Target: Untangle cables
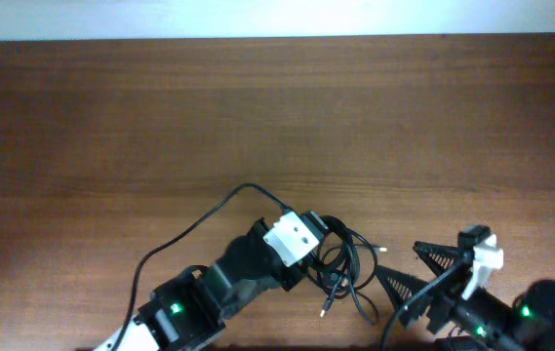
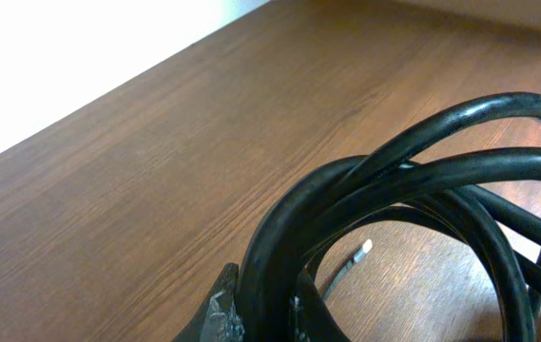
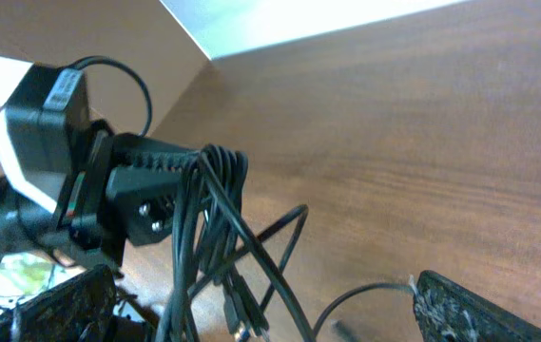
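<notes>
The cables [image 1: 345,265] are a knotted bundle of thin black cords near the table's front edge, with silvery-tipped plugs trailing out at the front [image 1: 324,310] and to the right [image 1: 379,250]. My left gripper [image 1: 314,252] is shut on the bundle's loops; in the left wrist view the jaws [image 2: 268,309] pinch the black loops [image 2: 422,180], and a plug tip [image 2: 363,249] hangs above the wood behind. My right gripper [image 1: 412,271] is open just right of the bundle. In the right wrist view its fingers [image 3: 270,313] straddle the hanging cords [image 3: 215,237], touching none.
The brown wooden table [image 1: 277,117] stretches far back to a white wall. A thicker black arm cable [image 1: 194,226] arcs from the left wrist to the left. The table's front edge is close beneath both arms.
</notes>
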Available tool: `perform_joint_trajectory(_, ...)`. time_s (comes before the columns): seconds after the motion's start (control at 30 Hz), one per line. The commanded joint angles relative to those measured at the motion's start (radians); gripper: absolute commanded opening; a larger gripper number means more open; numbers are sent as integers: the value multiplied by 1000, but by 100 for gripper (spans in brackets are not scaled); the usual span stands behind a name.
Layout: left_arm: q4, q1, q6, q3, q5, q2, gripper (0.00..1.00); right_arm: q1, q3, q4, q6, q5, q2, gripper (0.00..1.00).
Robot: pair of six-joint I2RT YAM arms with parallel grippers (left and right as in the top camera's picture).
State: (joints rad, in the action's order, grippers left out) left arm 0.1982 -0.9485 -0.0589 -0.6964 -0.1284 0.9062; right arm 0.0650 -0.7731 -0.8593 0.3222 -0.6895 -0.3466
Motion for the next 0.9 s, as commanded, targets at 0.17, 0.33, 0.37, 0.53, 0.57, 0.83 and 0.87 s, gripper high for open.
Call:
perform_joint_trajectory(0.17,-16,-52,-3,-29,-213,124,0,-6,-11,-15,-75,15,-144,99)
perform_joint_trajectory(0.33,-69,-52,-3,-29,-279,144,0,-6,-11,-30,-134,81,-224,99)
perform_joint_trajectory(0.37,-79,-52,-4,-31,-294,144,0,-6,-11,-30,-136,81,-246,99)
perform_joint_trajectory(0.53,-85,-52,-95,-49,-299,144,0,-2,-11,-31,-150,72,-346,99)
perform_joint_trajectory(0.57,-84,-52,-108,-49,-300,144,0,7,-11,-30,-167,53,-363,99)
perform_joint_trajectory(0.83,-71,-55,-127,-49,-367,207,0,152,-11,7,-177,102,-386,98)
perform_joint_trajectory(0.87,-74,-61,-127,-49,-367,206,0,173,-11,7,-177,134,-386,98)
